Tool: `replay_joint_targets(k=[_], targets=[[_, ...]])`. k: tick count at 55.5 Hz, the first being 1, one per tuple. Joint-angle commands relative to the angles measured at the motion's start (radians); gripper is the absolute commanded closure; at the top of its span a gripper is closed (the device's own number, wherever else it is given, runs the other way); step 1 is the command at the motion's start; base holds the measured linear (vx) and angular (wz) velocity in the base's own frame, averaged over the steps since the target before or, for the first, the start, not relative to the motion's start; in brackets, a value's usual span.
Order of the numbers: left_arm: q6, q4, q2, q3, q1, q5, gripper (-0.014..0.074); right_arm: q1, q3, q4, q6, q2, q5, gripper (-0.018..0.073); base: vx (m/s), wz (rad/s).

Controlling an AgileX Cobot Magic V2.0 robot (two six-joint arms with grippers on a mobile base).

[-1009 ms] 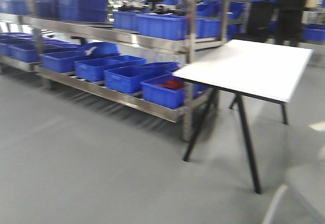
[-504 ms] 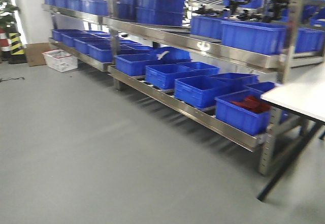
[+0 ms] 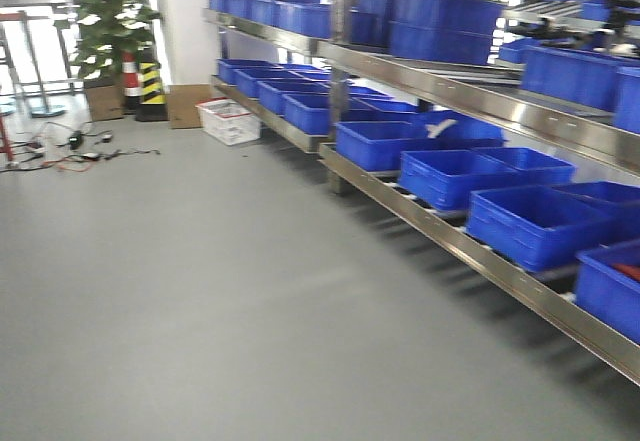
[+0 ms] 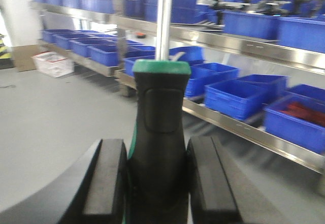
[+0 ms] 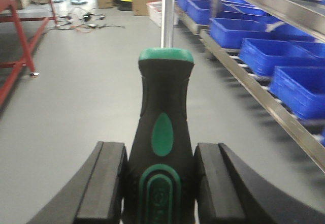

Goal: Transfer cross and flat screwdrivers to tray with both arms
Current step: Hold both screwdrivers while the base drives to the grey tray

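Observation:
My left gripper (image 4: 157, 176) is shut on the black and green handle of a screwdriver (image 4: 160, 117); its metal shaft points away from the camera, and the tip is out of frame. My right gripper (image 5: 160, 181) is shut on a second black and green screwdriver (image 5: 165, 127), its shaft also pointing away. Which screwdriver is cross and which is flat cannot be told. The tray is out of view. Neither gripper shows in the front view.
A steel rack (image 3: 470, 231) with several blue bins (image 3: 530, 223) runs along the right. Grey floor (image 3: 200, 291) fills the left. At the back stand a plant (image 3: 105, 21), a striped cone (image 3: 130, 79), a white crate (image 3: 230, 121) and floor cables (image 3: 70, 146). A red frame (image 5: 20, 36) stands at left.
The front view has swung left: the white table has left the frame, and the plant and cone have come fully into view.

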Motion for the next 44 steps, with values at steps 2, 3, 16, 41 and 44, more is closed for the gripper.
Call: replay_joint_targets(k=[2,3,16,41,44], targets=[[-0.011,-0.005,0.002,-0.026,-0.005,-0.095,0.0594,-0.004,-0.028,0.016,-0.006,-0.002,-0.087,0.0567,0.6,0.46],[-0.011,-0.005,0.002,-0.026,-0.005,-0.095,0.0594,-0.004,-0.028,0.016,-0.006,-0.002,-0.087,0.0567,0.6,0.47],[-0.011,-0.005,0.002,-0.026,-0.005,-0.095,0.0594,-0.004,-0.028,0.016,-0.006,-0.002,-0.088,0.0567,0.62,0.49],[-0.011,-0.005,0.002,-0.026,-0.005,-0.095,0.0594,-0.004,-0.028,0.016,-0.006,-0.002,-0.088,0.0567,0.64,0.27],[-0.011,-0.005,0.002,-0.026,-0.005,-0.095,0.0594,-0.004,-0.028,0.016,-0.006,-0.002,-0.088,0.0567,0.66,0.02]])
